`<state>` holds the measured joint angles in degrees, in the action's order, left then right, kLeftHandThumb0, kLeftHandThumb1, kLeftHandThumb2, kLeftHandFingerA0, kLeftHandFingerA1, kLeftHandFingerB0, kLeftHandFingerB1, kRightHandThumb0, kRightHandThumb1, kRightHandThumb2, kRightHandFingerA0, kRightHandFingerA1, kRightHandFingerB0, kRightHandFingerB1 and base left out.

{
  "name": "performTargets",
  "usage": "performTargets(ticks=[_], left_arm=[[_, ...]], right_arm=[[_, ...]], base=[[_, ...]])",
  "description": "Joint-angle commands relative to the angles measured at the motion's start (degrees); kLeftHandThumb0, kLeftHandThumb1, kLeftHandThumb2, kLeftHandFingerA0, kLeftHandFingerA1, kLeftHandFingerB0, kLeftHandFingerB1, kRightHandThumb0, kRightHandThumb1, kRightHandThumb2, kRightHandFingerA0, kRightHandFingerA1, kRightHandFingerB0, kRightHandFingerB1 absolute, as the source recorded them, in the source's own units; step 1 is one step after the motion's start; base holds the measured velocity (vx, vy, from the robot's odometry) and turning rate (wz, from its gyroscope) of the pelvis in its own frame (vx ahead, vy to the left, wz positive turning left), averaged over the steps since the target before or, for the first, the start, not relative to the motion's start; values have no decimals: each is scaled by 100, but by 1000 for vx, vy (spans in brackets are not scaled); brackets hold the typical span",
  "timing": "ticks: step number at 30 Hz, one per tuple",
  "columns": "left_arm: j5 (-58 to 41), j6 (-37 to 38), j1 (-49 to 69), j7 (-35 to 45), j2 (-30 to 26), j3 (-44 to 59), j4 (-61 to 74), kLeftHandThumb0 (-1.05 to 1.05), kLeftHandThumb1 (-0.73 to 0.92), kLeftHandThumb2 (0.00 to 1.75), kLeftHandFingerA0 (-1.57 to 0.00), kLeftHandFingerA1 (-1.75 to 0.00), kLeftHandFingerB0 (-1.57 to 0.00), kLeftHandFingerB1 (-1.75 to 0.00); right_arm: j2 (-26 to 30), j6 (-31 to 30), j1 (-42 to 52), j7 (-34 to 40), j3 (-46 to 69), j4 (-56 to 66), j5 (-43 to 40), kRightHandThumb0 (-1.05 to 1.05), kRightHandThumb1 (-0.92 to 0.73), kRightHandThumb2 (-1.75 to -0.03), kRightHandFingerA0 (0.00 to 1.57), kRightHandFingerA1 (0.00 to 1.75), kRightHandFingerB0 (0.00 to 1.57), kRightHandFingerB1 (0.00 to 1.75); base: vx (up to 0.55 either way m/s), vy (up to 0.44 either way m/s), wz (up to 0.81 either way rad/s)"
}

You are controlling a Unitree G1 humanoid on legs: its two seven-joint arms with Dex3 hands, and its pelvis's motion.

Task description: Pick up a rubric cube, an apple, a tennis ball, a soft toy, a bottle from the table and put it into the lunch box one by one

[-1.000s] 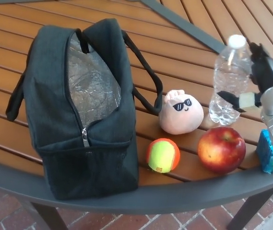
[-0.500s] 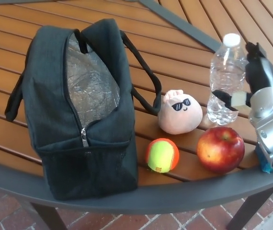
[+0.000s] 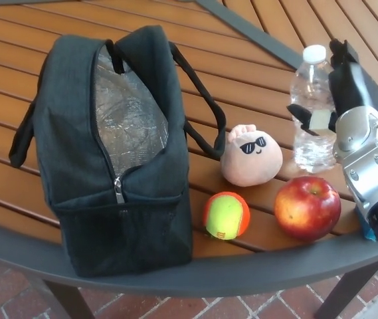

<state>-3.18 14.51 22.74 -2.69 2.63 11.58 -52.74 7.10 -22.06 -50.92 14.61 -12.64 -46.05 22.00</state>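
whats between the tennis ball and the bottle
In the head view, the soft toy sits between the tennis ball and the bottle; the apple lies just off that line.

There is a single view, taken from the robot's head, looking steeply down and forward across the near edge of a slatted wooden table (image 3: 255,60). It sits close: the black lunch bag (image 3: 112,153) fills most of the left half of the frame, and the table's grey curved rim (image 3: 195,272) sweeps along the bottom. Below that rim, in the lower corners, brick paving (image 3: 2,292) shows. The table's slats run diagonally toward the lower right. The right hand (image 3: 338,93) and its silver wrist enter from the right edge, very near the lens. No second view shares the scene.
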Motion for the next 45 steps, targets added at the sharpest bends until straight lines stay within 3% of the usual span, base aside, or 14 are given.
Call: performTargets(ticks=[1,10,11,13,14,25,26,28,29,34,35,36,37,45], left_arm=[[-133,428,65,90,-11,87,61,22,49,121,-112,-116,-99,-104],[-137,431,251,210,-6,92,251,16,41,122,-105,-124,-97,-108],[-191,332,310,262,18,111,362,22,48,118,-109,-115,-99,-104],[-197,333,287,289,2,122,311,22,50,117,-109,-115,-99,-104],[-127,450,224,292,-58,98,143,17,40,123,-110,-126,-101,-109],[8,627,184,185,-123,60,-37,23,47,116,-110,-114,-99,-103],[-43,635,101,194,-124,104,-191,17,40,126,-108,-128,-99,-110],[-70,641,64,198,-124,122,-263,17,40,126,-108,-128,-99,-110],[-75,654,73,215,-127,123,-262,20,48,117,-113,-115,-102,-104],[-106,622,-29,173,-141,167,-347,19,40,125,-101,-127,-94,-107],[-108,606,-39,153,-142,175,-357,18,25,144,-106,-128,-100,-110],[-99,596,-45,133,-147,176,-365,18,25,144,-106,-128,-100,-110],[-154,427,112,126,-61,183,-9,25,50,119,-108,-114,-96,-102],[-174,324,161,81,-14,237,152,24,48,119,-107,-113,-96,-102]], right_arm=[[170,356,162,665,-138,-97,372,-29,-64,-68,94,154,84,58],[224,476,330,373,-331,-78,371,-27,-68,-87,93,166,83,71],[197,523,354,330,-292,-51,302,-26,-69,-86,90,171,77,106],[184,550,377,328,-260,-46,269,-29,-70,-84,89,170,79,92],[177,617,417,353,-212,-40,230,-30,-72,-87,89,175,71,146],[69,1073,589,582,199,-41,10,-29,-73,-84,91,175,74,139],[52,1419,683,619,379,62,-163,-37,-58,-102,118,136,91,120],[40,1579,726,629,470,103,-222,-37,-58,-102,118,136,91,120],[-3,1790,755,633,611,138,-347,-30,-69,-85,91,175,63,171],[-254,2436,693,500,1153,209,-932,-27,-53,-116,90,175,76,171],[-321,2464,680,497,1256,234,-1041,-43,-53,-120,91,175,78,174],[-390,2485,662,506,1359,242,-1125,-43,-53,-120,91,175,78,174],[-596,2462,637,552,1605,512,-1385,-21,-42,-133,92,175,82,167],[-919,2632,548,453,2031,1230,-1633,-18,-41,-143,101,175,84,161]], base=[[0,0,0],[0,0,0],[0,0,0],[0,0,0],[0,0,0],[0,0,0],[0,0,0],[0,0,0],[0,0,0],[0,0,0],[0,0,0],[0,0,0],[0,0,0],[0,0,0]])
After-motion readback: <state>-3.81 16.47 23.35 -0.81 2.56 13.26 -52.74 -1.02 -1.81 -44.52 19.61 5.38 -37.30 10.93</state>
